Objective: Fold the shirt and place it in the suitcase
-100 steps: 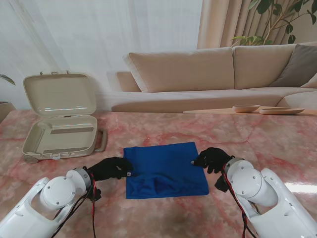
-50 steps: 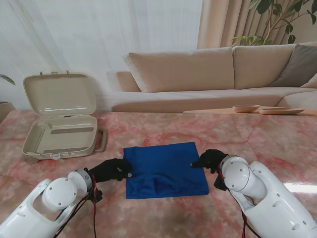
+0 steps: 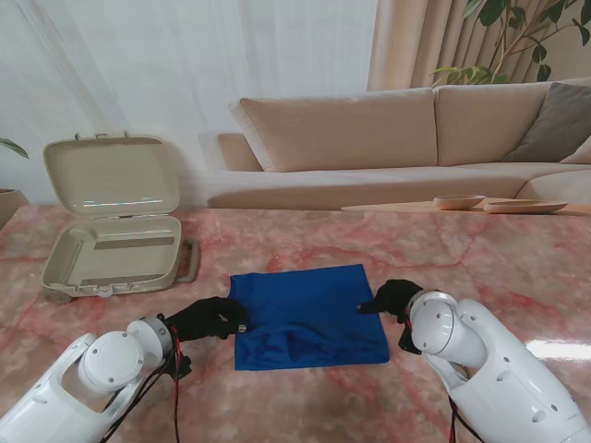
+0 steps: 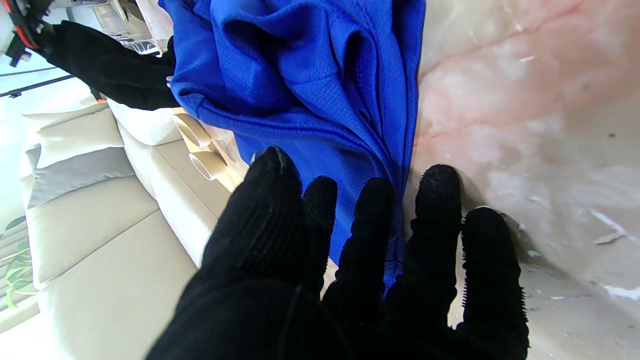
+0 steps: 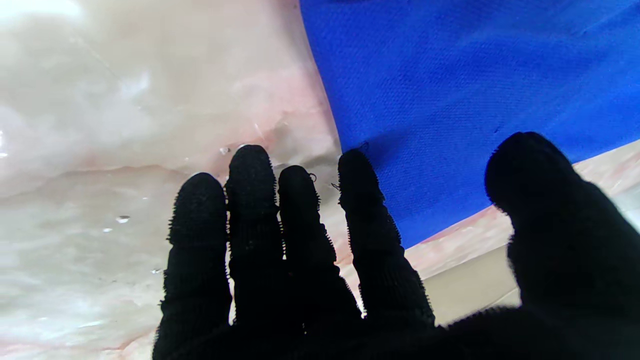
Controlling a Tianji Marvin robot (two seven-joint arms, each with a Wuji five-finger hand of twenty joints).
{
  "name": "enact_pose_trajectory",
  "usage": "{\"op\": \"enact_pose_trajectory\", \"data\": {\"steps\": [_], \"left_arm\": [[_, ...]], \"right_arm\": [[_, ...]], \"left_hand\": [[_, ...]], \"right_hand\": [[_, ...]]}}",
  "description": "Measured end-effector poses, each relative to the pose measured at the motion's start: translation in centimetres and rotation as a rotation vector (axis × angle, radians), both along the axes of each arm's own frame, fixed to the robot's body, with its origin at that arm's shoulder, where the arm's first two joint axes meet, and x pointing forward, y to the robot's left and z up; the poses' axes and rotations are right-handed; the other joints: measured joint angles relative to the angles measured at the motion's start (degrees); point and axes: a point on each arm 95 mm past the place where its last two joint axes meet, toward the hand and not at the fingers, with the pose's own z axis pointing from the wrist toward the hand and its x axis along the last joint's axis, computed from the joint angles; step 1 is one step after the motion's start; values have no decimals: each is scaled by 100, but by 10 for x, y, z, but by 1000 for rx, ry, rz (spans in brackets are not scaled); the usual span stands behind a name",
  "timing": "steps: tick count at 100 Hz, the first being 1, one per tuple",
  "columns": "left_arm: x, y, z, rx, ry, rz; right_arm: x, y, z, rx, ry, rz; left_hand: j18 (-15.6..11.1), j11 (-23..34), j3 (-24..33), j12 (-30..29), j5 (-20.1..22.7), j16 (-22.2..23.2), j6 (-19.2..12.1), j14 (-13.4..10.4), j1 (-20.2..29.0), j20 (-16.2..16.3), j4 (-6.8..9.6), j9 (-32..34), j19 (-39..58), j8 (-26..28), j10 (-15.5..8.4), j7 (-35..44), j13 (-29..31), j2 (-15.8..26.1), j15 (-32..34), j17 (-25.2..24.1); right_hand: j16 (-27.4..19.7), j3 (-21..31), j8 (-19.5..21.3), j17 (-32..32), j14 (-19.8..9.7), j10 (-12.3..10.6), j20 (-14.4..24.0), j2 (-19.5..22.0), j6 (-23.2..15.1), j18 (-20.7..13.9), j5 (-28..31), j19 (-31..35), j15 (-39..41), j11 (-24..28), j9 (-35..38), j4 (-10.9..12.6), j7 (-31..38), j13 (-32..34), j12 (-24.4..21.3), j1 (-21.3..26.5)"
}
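1. Pink-veined marble forms the table (image 3: 305, 235), with a beige sofa (image 3: 388, 138) and pale curtains beyond its far edge.
2. A blue shirt (image 3: 307, 314) lies folded into a rough rectangle at the near middle of the table; its near-left part is rumpled into creases, its far part lies flat.
3. The suitcase (image 3: 115, 221) sits at the far left of the table, well apart from the shirt, its lid standing open and its tray showing bare.
4. The left hand (image 3: 208, 317), in a black glove, rests at the shirt's left edge. In the left wrist view its fingers (image 4: 372, 220) lie side by side and extended, the tips on or just at the cloth's border, with the thumb held above the fabric. I cannot tell whether any cloth is pinched.
5. The right hand (image 3: 392, 297), also gloved in black, sits at the shirt's right edge. The right wrist view shows four fingers (image 5: 252, 200) stretched out close together over the marble just beside the cloth, one fingertip touching the blue edge, and the thumb spread well apart; it holds nothing.
6. Two shallow wooden dishes (image 3: 459, 201) stand on a low surface past the table's far right.
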Motion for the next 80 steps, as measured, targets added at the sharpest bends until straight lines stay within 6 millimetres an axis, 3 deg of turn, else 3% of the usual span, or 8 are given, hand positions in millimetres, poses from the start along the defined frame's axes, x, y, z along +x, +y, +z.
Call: {"op": "enact_pose_trajectory", "data": {"steps": [28, 53, 58, 80], "left_arm": [[0, -1, 0, -1, 2, -2], [0, -2, 0, 0, 5, -6], [0, -2, 0, -2, 6, -7], [0, -4, 0, -4, 10, -12]], "right_arm": [[12, 4, -3, -57, 26, 44], [20, 11, -9, -60, 37, 66], [21, 13, -10, -60, 36, 69], [24, 19, -16, -41, 37, 56]], "left_hand": [[0, -1, 0, 0, 0, 0, 0, 1, 0, -1, 0, 0, 0, 0, 0, 0, 0, 0, 0, 0], [1, -2, 0, 0, 0, 0, 0, 1, 0, -1, 0, -3, 0, 0, 0, 0, 0, 0, 0, 0], [1, -2, 0, 0, 0, 0, 0, 1, 0, -1, 0, -3, 0, 0, 0, 0, 0, 0, 0, 0], [1, -2, 0, 0, 0, 0, 0, 1, 0, -2, 0, -4, -1, 0, 0, 0, 0, 0, 0, 0]], "right_hand": [[9, -3, 450, 0, -2, 1, 4, 1, 38, -6, -29, 12, 60, 1, 0, 0, 507, 1, 21, -2], [145, -3, 979, 150, -6, 14, 79, -213, 462, -6, -17, 191, 301, 351, 26, 0, 1311, 10, 278, -3], [152, 23, 1071, 182, -6, 103, 80, -344, 566, -6, -10, 221, 348, 473, 29, 0, 1469, 10, 359, 16], [215, 842, 1328, 359, -24, 86, 82, -922, 658, 38, 161, 304, 547, 889, 313, 0, 2024, 224, 614, 172]]}}
